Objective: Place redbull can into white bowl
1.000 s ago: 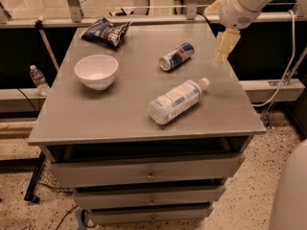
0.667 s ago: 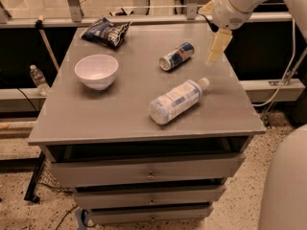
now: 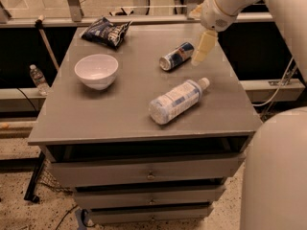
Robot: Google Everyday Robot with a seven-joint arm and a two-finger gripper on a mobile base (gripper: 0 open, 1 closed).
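Blue-silver can [image 3: 176, 56] lies on its side, axis 2 to 8 o'clock, just at 9 o'clock of the gripper [image 3: 201, 49]; can't tell its grip

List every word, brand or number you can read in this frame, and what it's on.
None reads clearly.
redbull can: print blurred.
plastic bottle: label text too small.
snack bag: white lettering blurred.
white bowl: plain.
gripper, just right of the can: no text visible.

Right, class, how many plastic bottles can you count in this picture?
2. A large bottle lies on the table, front right; a small bottle stands beyond its left edge. The gripper hovers just right of the redbull can.
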